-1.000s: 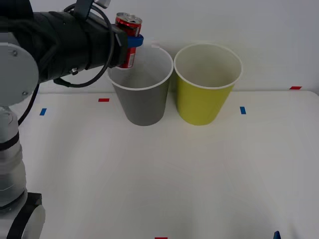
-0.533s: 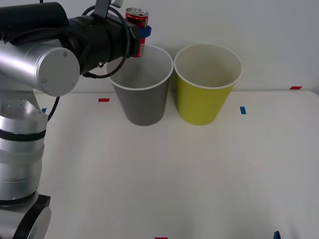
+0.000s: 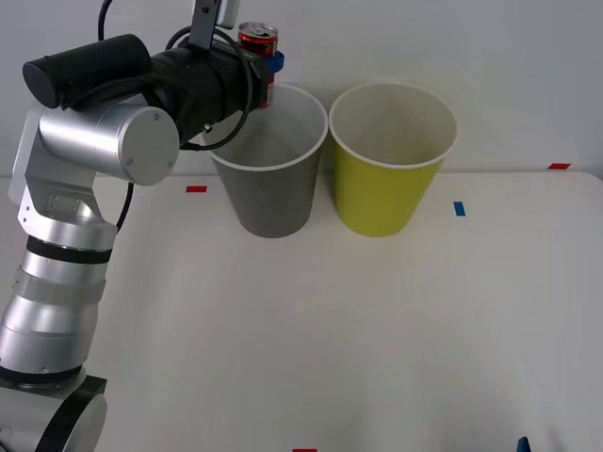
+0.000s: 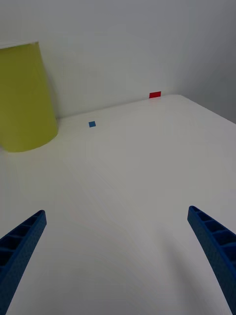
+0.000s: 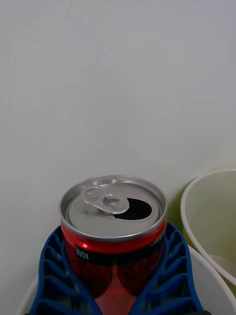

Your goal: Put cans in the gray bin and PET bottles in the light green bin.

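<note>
My left gripper is shut on the red can, holding it upright above the back-left rim of the gray bin. In the left wrist view the can shows its silver top with an open pull-tab hole, wrapped by blue ribbed fingers. The light green bin stands just right of the gray one, and its rim appears beside the can. My right gripper is open low over the bare table, with the light green bin farther off. No PET bottles are in view.
Small red and blue tape marks dot the white table. A white wall rises right behind the bins. A blue fingertip peeks in at the front right edge.
The left arm has swung right and lowered slightly, carrying the can from beside the gray bin's left rim to above its back-left rim. The bins have not moved.
</note>
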Controlling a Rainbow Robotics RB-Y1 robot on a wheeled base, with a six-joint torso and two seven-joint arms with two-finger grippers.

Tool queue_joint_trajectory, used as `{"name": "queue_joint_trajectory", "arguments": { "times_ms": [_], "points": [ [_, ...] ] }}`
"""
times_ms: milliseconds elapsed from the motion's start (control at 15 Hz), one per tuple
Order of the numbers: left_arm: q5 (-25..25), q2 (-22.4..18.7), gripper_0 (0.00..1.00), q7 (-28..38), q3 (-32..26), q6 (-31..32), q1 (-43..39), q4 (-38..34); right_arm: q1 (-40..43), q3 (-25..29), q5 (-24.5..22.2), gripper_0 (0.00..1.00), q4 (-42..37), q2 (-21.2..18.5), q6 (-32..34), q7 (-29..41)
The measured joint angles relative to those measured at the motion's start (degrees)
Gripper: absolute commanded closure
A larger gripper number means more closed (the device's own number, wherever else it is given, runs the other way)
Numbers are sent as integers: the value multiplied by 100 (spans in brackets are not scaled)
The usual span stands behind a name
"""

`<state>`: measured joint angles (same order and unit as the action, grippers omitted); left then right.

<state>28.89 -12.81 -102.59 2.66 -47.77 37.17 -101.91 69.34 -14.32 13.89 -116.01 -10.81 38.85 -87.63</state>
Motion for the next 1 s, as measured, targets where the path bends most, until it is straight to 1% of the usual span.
{"name": "queue_joint_trajectory", "arguments": {
  "times_ms": [533, 733, 867, 933, 1000],
  "points": [
    [-61, 67, 100, -3, 13, 31, 0, 13, 0, 0, 0, 0, 0, 0, 0, 0],
    [-112, 90, 100, 40, 83, 133, -5, 13, 0, 0, 0, 0, 0, 0, 0, 0],
    [-150, 130, 100, 51, 119, 309, -5, 90, 0, 0, 0, 0, 0, 0, 0, 0],
    [-155, 140, 55, 50, 155, 522, -5, 184, 0, 0, 0, 0, 0, 0, 0, 0],
    [-149, 145, 0, 50, 187, 700, -3, 265, 0, 0, 0, 0, 0, 0, 0, 0]
  ]
}}
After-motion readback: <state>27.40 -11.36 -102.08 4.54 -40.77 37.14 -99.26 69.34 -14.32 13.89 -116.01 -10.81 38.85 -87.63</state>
